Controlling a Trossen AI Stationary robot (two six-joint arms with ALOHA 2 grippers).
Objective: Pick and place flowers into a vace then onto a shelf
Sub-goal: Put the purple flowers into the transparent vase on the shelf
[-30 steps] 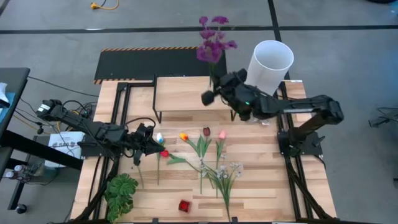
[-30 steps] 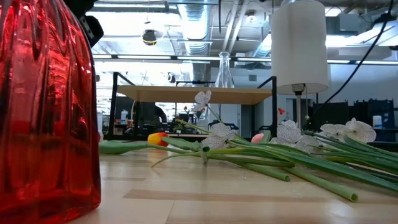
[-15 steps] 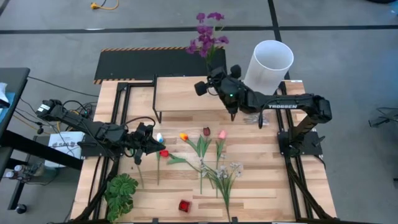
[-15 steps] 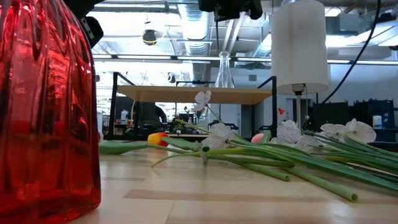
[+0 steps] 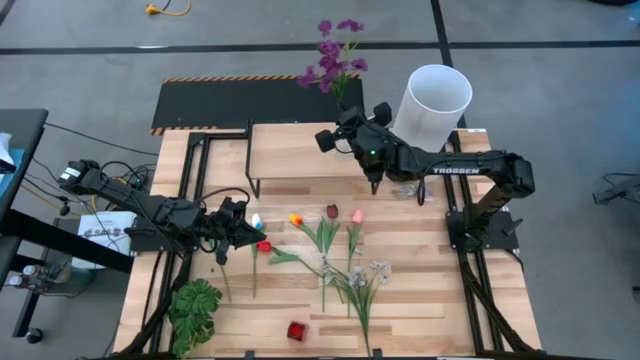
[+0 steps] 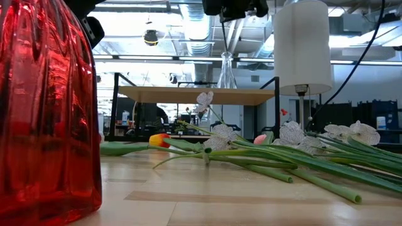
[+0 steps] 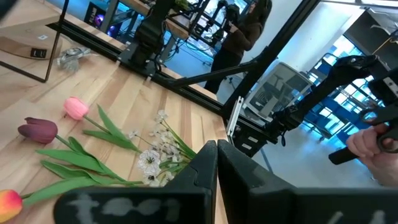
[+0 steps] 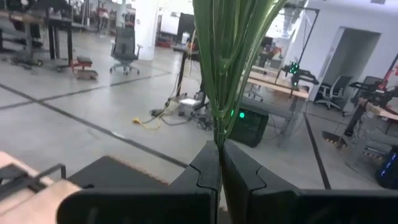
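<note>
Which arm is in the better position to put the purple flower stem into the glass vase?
The right gripper: it already grips the purple bunch above the shelf, near the clear vase. The left gripper sits far off, shut and empty.

Robotics lab, office chair (image 8: 126, 42), workbenches (image 8: 283, 87), exposed ducts (image 6: 200, 25)

We see a red ribbed glass vase (image 6: 44, 107) filling the near left, standing on the wooden counter (image 6: 207, 201). Mid-counter lie the flowers: an orange tulip (image 6: 159, 139), a pink tulip (image 6: 260, 139), and white blossoms (image 6: 292, 133) on long green stems (image 6: 295, 164) running toward the right. Behind them stands the shelf (image 6: 200, 95), pale plank on black legs, with a clear glass vase (image 6: 226, 71) upright on top. A white cylinder (image 6: 303, 45) stands at right. A dark gripper (image 6: 235, 7) hangs at the top edge above the clear vase, a thin stem below it; we can't tell its fingers' state.
</note>
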